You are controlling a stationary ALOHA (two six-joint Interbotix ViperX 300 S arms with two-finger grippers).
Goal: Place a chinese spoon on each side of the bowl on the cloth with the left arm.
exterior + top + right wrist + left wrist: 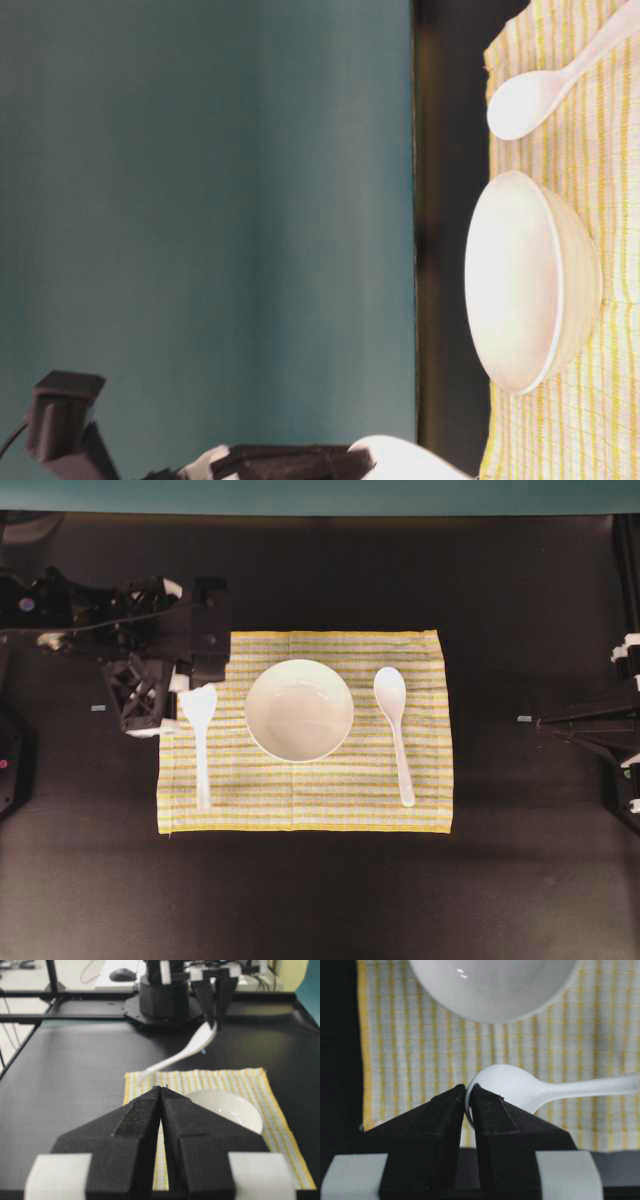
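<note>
The white bowl (298, 709) sits in the middle of the striped yellow cloth (300, 800). One white chinese spoon (393, 730) lies flat on the cloth to the bowl's right. A second spoon (200, 750) is over the cloth's left strip. My left gripper (185, 705) is shut on the rim of its scoop (515, 1087), pinched between the black pads (440, 1110). From the right wrist, this spoon (185, 1052) hangs tilted, scoop up and handle tip down by the cloth's edge. My right gripper (161, 1089) is shut on nothing, away from the cloth.
The left arm (110, 630) stretches over the black table (300, 900) at the left. The right arm (590, 725) rests at the right edge. A teal wall (200, 200) backs the table. Bare table surrounds the cloth on all sides.
</note>
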